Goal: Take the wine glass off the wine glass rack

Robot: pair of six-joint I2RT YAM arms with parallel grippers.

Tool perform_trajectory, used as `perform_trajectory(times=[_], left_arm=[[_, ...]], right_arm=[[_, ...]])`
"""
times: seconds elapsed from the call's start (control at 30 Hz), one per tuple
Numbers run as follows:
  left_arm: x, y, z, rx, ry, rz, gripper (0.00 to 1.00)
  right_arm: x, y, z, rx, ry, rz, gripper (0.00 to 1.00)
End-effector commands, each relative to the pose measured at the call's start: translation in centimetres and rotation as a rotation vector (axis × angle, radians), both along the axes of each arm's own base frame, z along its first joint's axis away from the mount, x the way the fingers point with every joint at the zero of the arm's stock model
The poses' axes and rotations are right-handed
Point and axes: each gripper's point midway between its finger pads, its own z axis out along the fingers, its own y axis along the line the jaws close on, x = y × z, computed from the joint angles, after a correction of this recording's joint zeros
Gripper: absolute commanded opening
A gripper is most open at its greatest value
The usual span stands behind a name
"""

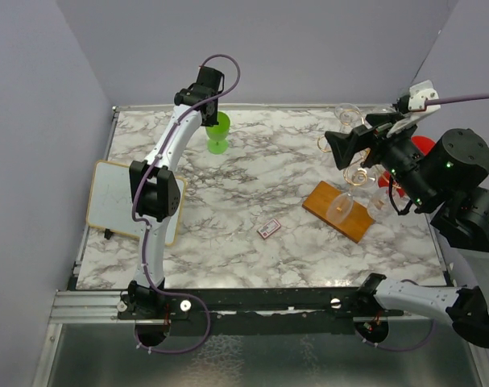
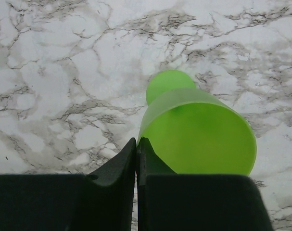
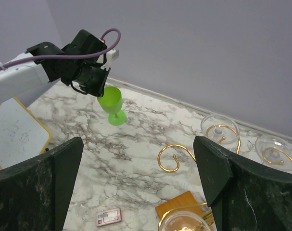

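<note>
The wine glass rack (image 1: pixel 358 173) is gold wire with curled arms (image 3: pixel 174 156) on a brown wooden base (image 1: pixel 338 211) at the right of the table. Clear wine glasses hang upside down from it (image 3: pixel 219 129) (image 3: pixel 276 151), and one is nearest the camera (image 3: pixel 184 222). My right gripper (image 3: pixel 138 168) hovers above the rack, open wide and empty; in the top view it is (image 1: pixel 349 147). My left gripper (image 2: pixel 136 144) is shut at the far back, its fingertips against the rim of a green wine glass (image 2: pixel 198 137) standing on the marble.
A small card (image 1: pixel 268 229) lies on the marble table (image 1: pixel 252 185) left of the wooden base. A whiteboard (image 1: pixel 111 189) sits at the left edge. Something red (image 1: pixel 422 146) shows behind my right arm. Grey walls close in the back and sides.
</note>
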Motion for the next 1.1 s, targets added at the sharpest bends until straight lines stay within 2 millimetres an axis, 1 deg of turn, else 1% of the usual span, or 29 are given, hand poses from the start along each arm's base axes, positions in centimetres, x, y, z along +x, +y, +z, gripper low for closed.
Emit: perform_trajectory(times=[0.0,0.07,0.2,0.3,0.47,0.6,0.63,0.67,0.73,0.83,0.87,0.97,1.07], left_arm=[[0.4,0.4,0.5,0.012,-0.002,-0.003,0.13],[0.5,0.4,0.9,0.005,-0.012,-0.007,0.26],[0.4,-0.1,1.9,-0.02,-0.026,-0.027,0.39],[0.2,-0.6,3.4,-0.051,-0.05,-0.045,0.49],[-0.7,-0.4,7.1,-0.063,-0.114,-0.063,0.6],[-2.5,-0.1,10.6,-0.083,-0.166,-0.085,0.65],[-3.3,-0.2,12.1,-0.103,-0.187,-0.098,0.65],[-4.2,-0.4,12.9,-0.128,-0.194,-0.114,0.66],[-6.3,-1.3,13.8,-0.19,-0.191,-0.169,0.68],[-9.8,-2.8,15.0,-0.299,-0.211,-0.256,0.74],[-11.1,-3.4,16.1,-0.351,-0.247,-0.294,0.75],[-14.9,-5.5,18.0,-0.516,-0.311,-0.407,0.79],[-18.1,-7.8,19.7,-0.726,-0.365,-0.491,0.8]], right_arm=[[-0.8,-0.2,-0.7,0.021,0.009,0.021,0.99],[-1.2,-0.3,-0.8,0.035,0.017,0.027,0.99],[-1.5,-0.6,-1.1,0.032,0.035,0.03,1.0],[-1.5,-0.4,-1.8,0.016,0.052,0.034,0.99],[-1.1,-0.4,-3.9,-0.032,0.104,0.016,1.0],[-1.2,-0.6,-5.7,-0.074,0.153,0.006,0.99],[-1.3,-0.7,-5.9,-0.086,0.157,0.007,1.0],[-1.4,-0.9,-6.3,-0.099,0.167,0.006,0.99],[-1.7,-1.5,-6.8,-0.13,0.177,-0.004,1.0],[-2.5,-2.5,-7.1,-0.172,0.173,0.001,1.0],[-2.7,-2.9,-7.1,-0.177,0.168,-0.006,1.0],[-2.6,-5.0,-6.8,-0.154,0.159,-0.104,1.0],[-2.5,-6.1,-6.4,-0.12,0.144,-0.164,0.98]])
